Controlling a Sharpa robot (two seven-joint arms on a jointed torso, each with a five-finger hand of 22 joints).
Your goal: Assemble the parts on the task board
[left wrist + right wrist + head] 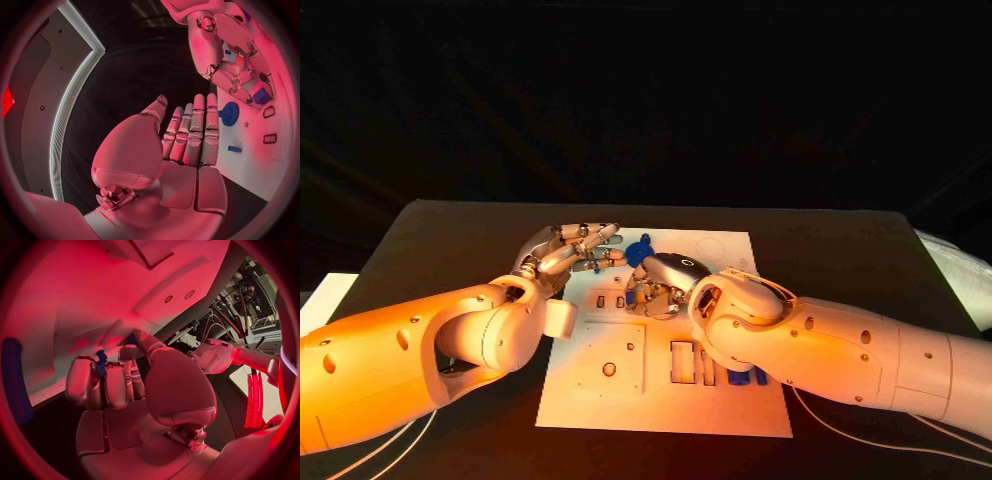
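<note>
Black table point(444, 240) under a dark, bare backdrop, with the white task board point(603, 400) lying flat at its middle. Over the board's far half, both hands close together.

Left hand point(574, 250) stretched out flat above the board's far left corner, fingers straight and holding nothing, palm clear of any part. Right hand point(668, 280) curled above the board just beside it, fingertips closed on a small blue part point(101, 362), seemingly pinched between thumb and fingers; same blue part visible at those fingertips from the left wrist. Whether already seated in a recess or held above it: cannot tell.

Blue gear point(639, 250) lying on the board between the two hands, free of both. More blue pieces point(740, 378) at the board's near right, just beside the right forearm, next to the rectangular slots point(682, 360).

Likely handling: small, rigid plastic, very light, smooth-faced and so prone to slip or twist in a metal pinch. Not fragile, yet easy to cock in a tight recess. Best taken across opposite flat sides, low enough to stay square, leaving the underside free to enter the board. For the gear, by the rim at two opposed points, not by the teeth tips alone.
</note>
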